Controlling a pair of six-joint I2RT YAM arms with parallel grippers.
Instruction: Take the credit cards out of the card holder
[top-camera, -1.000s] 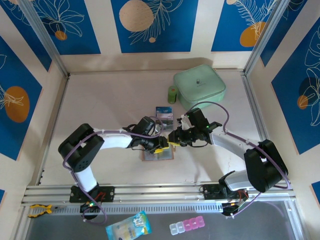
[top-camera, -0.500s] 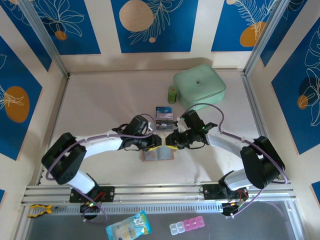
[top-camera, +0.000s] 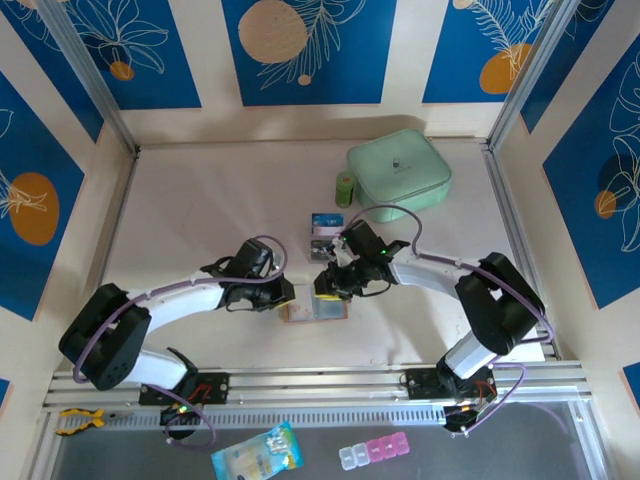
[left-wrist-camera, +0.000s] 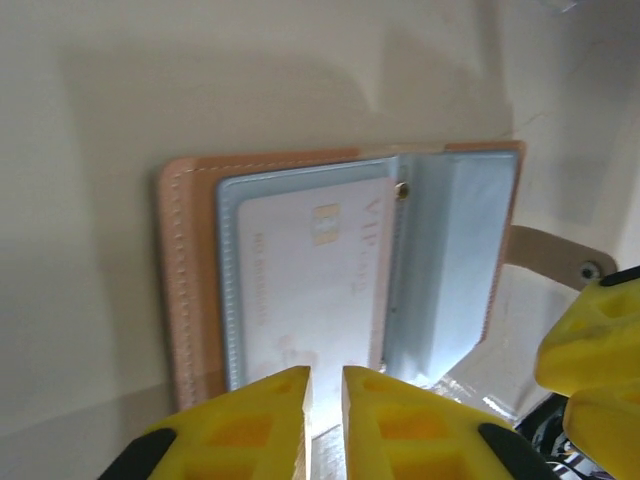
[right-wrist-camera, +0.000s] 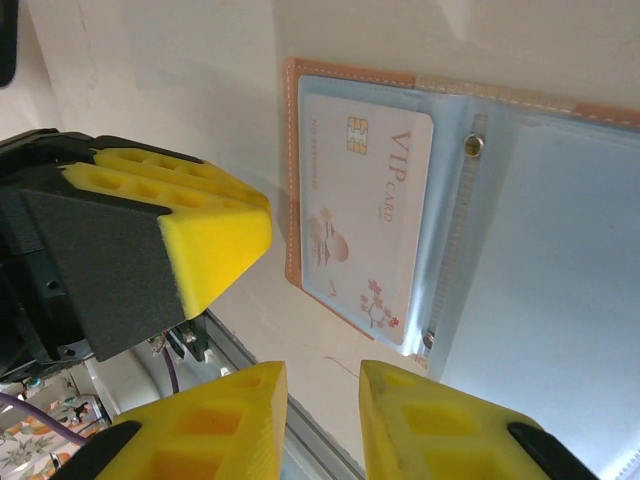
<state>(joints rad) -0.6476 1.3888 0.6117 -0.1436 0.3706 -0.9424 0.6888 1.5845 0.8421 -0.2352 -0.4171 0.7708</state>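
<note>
The card holder lies spread open on the table, tan-brown outside with grey-blue pockets. A pale credit card with a gold chip and "VIP" print sits in its left pocket. The right-hand pocket leaf stands lifted. My left gripper hovers at the holder's left edge. Only a narrow slit separates its fingers, right at the card's near end, and a pinch is not clear. My right gripper is open above the holder's far edge, bare table between its fingers. Two more cards lie just behind the holder.
A mint-green zip pouch and a small green cylinder stand at the back. The aluminium rail runs along the near edge. A light-blue packet and a pill box lie in front of it.
Both grippers have slid left, uncovering more of the holder. The left arm has swung left, and its fingers have closed from apart to a narrow slit.
</note>
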